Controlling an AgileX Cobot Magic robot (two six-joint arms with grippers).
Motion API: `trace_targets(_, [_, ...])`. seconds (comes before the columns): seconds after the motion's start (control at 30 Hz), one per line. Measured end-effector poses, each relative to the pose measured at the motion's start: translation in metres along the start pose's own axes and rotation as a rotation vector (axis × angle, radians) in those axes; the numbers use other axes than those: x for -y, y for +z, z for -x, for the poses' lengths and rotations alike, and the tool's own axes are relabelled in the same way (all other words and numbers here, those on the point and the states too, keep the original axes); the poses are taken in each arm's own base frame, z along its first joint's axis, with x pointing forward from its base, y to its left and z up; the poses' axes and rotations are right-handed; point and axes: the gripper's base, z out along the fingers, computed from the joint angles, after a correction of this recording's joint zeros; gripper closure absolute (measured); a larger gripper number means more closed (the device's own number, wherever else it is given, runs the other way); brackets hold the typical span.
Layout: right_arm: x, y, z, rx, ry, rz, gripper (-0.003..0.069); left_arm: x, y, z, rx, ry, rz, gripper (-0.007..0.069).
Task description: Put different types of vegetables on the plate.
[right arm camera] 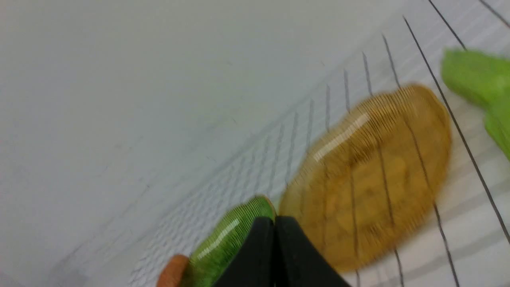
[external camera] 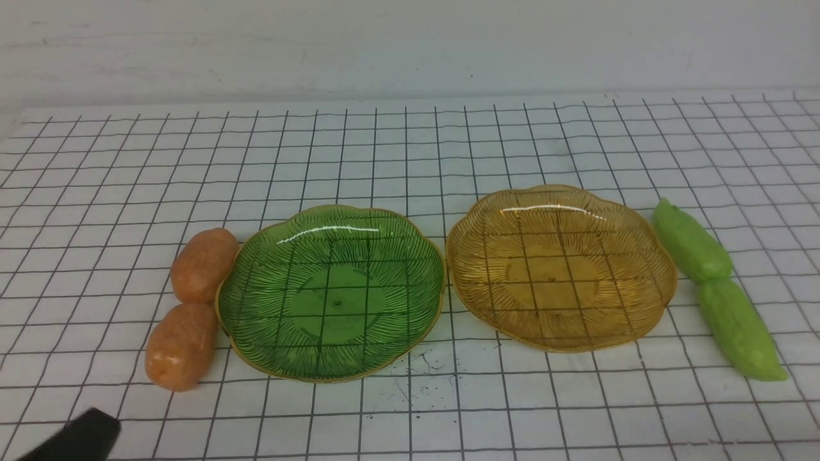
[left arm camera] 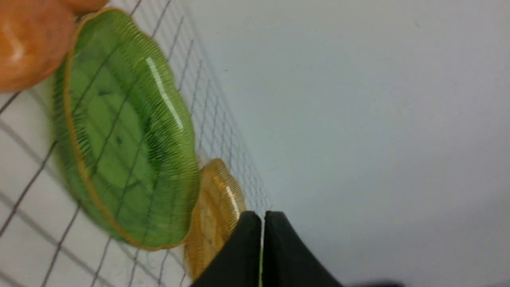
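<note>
Two orange-brown potato-like vegetables [external camera: 204,264] [external camera: 181,346] lie against the left rim of the green plate [external camera: 333,294]. Two light green cucumber-like vegetables [external camera: 690,242] [external camera: 738,328] lie end to end right of the amber plate [external camera: 560,269]. Both plates are empty. My left gripper [left arm camera: 262,247] is shut on nothing, low at the table's front left corner [external camera: 96,429], short of the nearer potato [left arm camera: 28,44]. My right gripper [right arm camera: 274,251] is also shut and empty, facing the amber plate [right arm camera: 370,175] with a cucumber [right arm camera: 478,75] off to one side. It is outside the front view.
White gridded cloth [external camera: 410,147] covers the table up to a pale back wall [external camera: 410,45]. The two plates stand side by side, nearly touching, in the middle.
</note>
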Motion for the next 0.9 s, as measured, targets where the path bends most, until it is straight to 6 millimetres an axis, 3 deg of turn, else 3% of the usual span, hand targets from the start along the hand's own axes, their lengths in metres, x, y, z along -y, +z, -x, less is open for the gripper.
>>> trace_targets(0.07, [-0.028,-0.006,0.031,0.079,-0.129,0.056,0.0674,0.032,-0.004,0.010,0.026,0.128,-0.076,0.0632])
trace_targets(0.13, [-0.050,-0.002,0.051,0.041,-0.235,0.061,0.0673,0.054,0.000,0.017,-0.011,0.223,-0.076,0.0632])
trace_targets(0.3, [-0.063,0.024,0.064,-0.231,-0.402,-0.027,0.0671,0.063,0.028,0.015,-0.270,0.343,0.062,0.0632])
trace_targets(0.33, [-0.057,0.042,0.064,-0.384,-0.443,-0.109,0.0671,0.060,0.037,0.011,-0.396,0.368,0.126,0.0632])
trace_targets(0.37, [-0.057,0.043,0.065,-0.410,-0.456,-0.127,0.0671,0.059,0.040,0.011,-0.404,0.372,0.141,0.0632])
trace_targets(0.5, [-0.023,0.098,0.064,-0.818,-0.459,-0.460,0.0670,0.036,0.070,0.008,-0.825,0.439,0.407,0.0632])
trace_targets(0.57, [-0.009,0.122,0.065,-0.917,-0.455,-0.576,0.0668,0.030,0.082,0.012,-0.944,0.463,0.493,0.0632])
trace_targets(0.67, [0.003,0.147,0.063,-0.988,-0.457,-0.641,0.0666,0.027,0.093,0.017,-0.996,0.485,0.542,0.0632])
trace_targets(0.77, [0.022,0.191,0.056,-1.089,-0.451,-0.693,0.0652,0.028,0.106,0.024,-1.011,0.511,0.568,0.0632])
trace_targets(0.9, [0.039,0.222,0.049,-1.164,-0.468,-0.734,0.0641,0.031,0.108,0.026,-1.003,0.525,0.563,0.0632])
